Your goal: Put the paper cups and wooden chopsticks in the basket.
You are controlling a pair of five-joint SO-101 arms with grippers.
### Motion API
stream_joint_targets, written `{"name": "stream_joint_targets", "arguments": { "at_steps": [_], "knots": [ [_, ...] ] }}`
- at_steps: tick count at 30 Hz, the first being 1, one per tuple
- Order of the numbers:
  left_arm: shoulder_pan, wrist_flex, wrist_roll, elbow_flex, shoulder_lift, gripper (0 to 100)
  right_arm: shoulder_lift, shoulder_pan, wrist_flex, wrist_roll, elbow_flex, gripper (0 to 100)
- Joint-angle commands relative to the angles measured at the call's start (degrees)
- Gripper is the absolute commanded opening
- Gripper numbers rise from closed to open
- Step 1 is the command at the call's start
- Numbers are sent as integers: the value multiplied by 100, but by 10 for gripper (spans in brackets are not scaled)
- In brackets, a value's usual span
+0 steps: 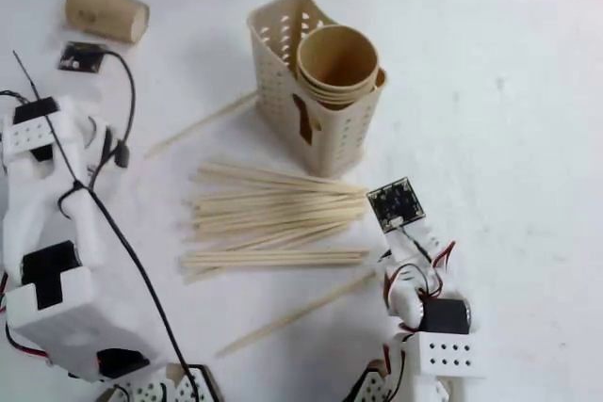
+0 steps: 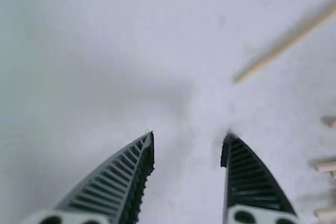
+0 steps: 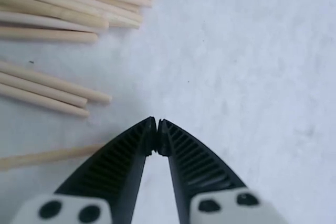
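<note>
My right fingers [image 3: 131, 156] are clenched on nothing, tips touching; my left fingers [image 2: 126, 177] stand apart, empty. The chopsticks [image 1: 273, 218] lie piled on the surface [image 1: 509, 120], their ends pointing toward my right fingers, which are nearer. The basket [image 1: 325, 143] stands just behind.

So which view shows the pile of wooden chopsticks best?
The high view: the whole chopstick pile lies on the table beside the basket. The right wrist view catches several stick ends; the left wrist view, a few tips.
</note>
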Motion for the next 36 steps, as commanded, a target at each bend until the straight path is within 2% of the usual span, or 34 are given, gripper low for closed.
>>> {"name": "stream_joint_targets", "arguments": {
  "at_steps": [1,5,10,17,21,24,27,32,36],
  "knots": [
    [-356,-97,70,-448,-479,215,-75,-22,-110,35,-35,18],
    [-418,79,70,-712,-840,215,-75,-22,-110,35,-35,18],
    [-462,510,167,-651,-2009,215,-75,-22,-110,35,-35,17],
    [40,492,255,958,-4180,215,-75,-22,-110,44,-35,17],
    [444,35,580,2268,-5490,215,-75,-13,-110,44,-35,17],
    [611,-404,589,3182,-6466,215,-75,-13,-101,44,-35,17],
    [743,-510,492,3684,-7169,216,-75,-13,-101,44,-35,17],
    [884,-264,325,4018,-7354,215,-75,-13,-92,44,-35,17],
    [1393,-431,527,4624,-7029,215,-75,-22,-101,44,-35,18]
  ]
}}
